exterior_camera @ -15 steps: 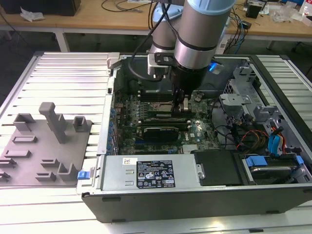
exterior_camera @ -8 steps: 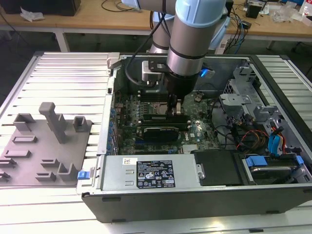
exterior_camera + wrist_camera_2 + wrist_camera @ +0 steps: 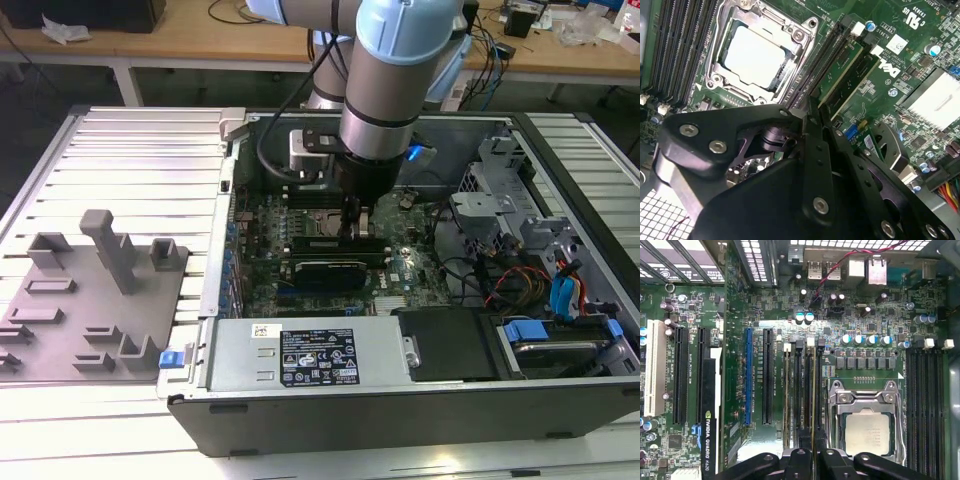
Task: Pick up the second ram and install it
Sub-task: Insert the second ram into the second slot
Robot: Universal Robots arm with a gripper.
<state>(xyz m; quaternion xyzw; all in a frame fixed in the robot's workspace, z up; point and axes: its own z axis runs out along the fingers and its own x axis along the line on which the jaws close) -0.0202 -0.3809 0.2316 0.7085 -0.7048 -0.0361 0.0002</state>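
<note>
In the exterior view, a grey fixture plate (image 3: 95, 300) with upright pegs lies on the slatted table (image 3: 140, 160) near its left edge, with bare slats between it and the open computer case (image 3: 400, 410). The case takes up the middle and right of the table, its power supply (image 3: 305, 355) along the near wall and drive bays and cable bundles (image 3: 530, 280) crowding the exterior view's right. The arm (image 3: 390, 90) drops straight down into the case over the motherboard (image 3: 400, 265), leaving little room between its wrist and the case's rear wall.

The hand (image 3: 352, 222) sits low at the memory slots just beside the processor socket (image 3: 320, 222). In the second wrist view its fingers (image 3: 815, 145) are drawn together, clamped on the top edge of a ram stick (image 3: 852, 67) that stands upright in a slot; a second stick stands parallel to it, with an empty slot between them. In the first wrist view the hand (image 3: 812, 460) sits over the slots (image 3: 802, 390) between the socket (image 3: 865, 425) and the long expansion slots (image 3: 767, 375), with the graphics card (image 3: 707, 440) well apart.
</note>
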